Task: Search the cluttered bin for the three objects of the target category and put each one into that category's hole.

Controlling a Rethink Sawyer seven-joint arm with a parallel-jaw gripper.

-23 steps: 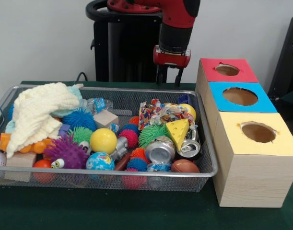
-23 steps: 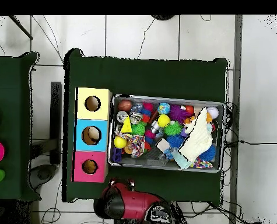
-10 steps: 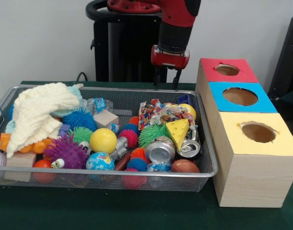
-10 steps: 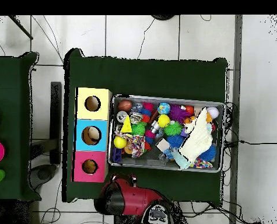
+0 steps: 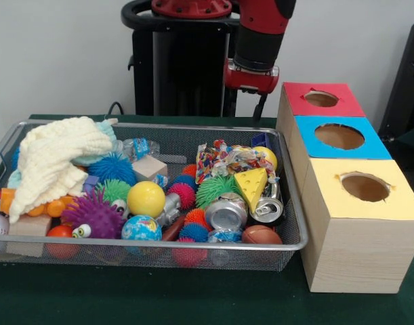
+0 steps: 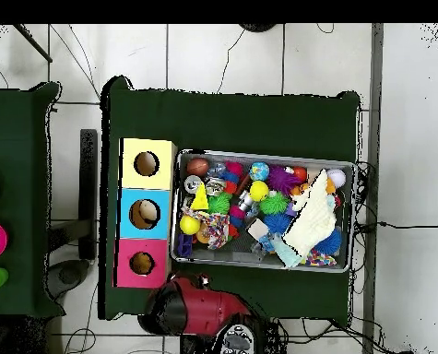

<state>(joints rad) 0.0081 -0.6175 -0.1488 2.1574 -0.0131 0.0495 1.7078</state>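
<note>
Wire mesh bin (image 5: pixel 288 247) on green tabletop (image 5: pixel 193 298), crammed with clutter. Two crushed silver cans (image 5: pixel 226 211) near right end, beside yellow cheese wedge (image 5: pixel 251 184). Right of bin, touching: row of wooden boxes, round hole in each top; red (image 5: pixel 321 99) far, blue (image 5: pixel 339 136) middle, yellow (image 5: pixel 364 187) near.

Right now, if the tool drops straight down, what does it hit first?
Probably the green tablecloth behind the wire bin, beside the red-topped box. The tool hangs just beyond the bin's far rim, though depth is unclear.

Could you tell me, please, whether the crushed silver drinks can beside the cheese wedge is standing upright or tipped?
Tipped. The crushed silver drinks can lies on its side, its round end facing the front camera, below the yellow cheese wedge.
</note>
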